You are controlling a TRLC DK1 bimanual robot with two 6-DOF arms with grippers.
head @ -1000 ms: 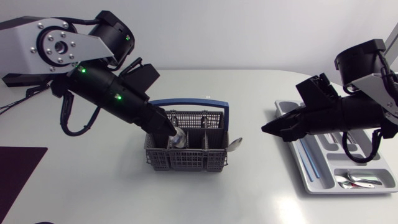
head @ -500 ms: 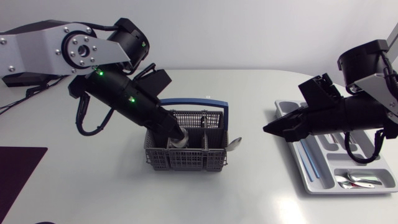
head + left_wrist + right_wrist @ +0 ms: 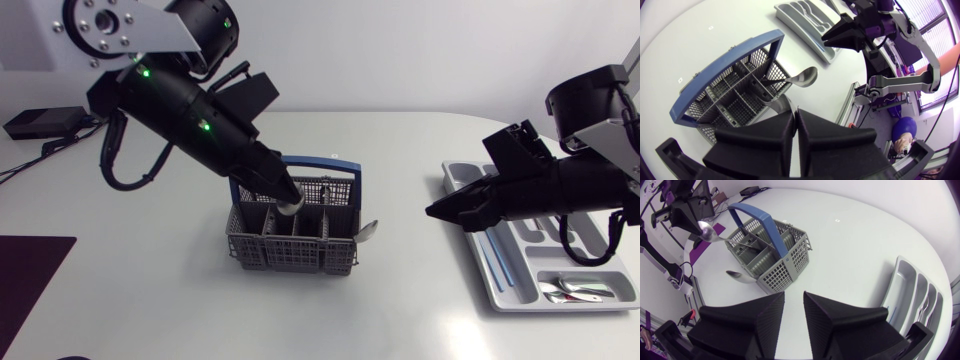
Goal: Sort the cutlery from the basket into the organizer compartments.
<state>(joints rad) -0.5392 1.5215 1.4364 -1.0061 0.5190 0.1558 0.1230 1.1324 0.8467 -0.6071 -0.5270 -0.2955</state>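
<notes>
The grey basket point(image 3: 295, 245) with its blue handle stands mid-table. My left gripper point(image 3: 288, 203) hangs just above its middle compartments, shut on a silver spoon point(image 3: 294, 208). The right wrist view shows that spoon's bowl point(image 3: 707, 230) at the left gripper's tip. A second spoon point(image 3: 368, 232) pokes out through the basket's right wall, also visible from the left wrist as the spoon point(image 3: 802, 77) beyond the basket point(image 3: 725, 95). My right gripper point(image 3: 432, 211) hovers open and empty between the basket and the white organizer point(image 3: 470, 180). The organizer holds spoons point(image 3: 580, 290) in its near compartment.
Long pale-blue sticks point(image 3: 497, 262) lie in the organizer's left slot. A dark purple mat point(image 3: 30, 270) covers the table's left front corner. A black box point(image 3: 40, 122) with cables sits at the back left.
My left gripper has closed on the spoon and risen a little with it. The basket has shifted slightly to the left. My right arm has hardly moved.
</notes>
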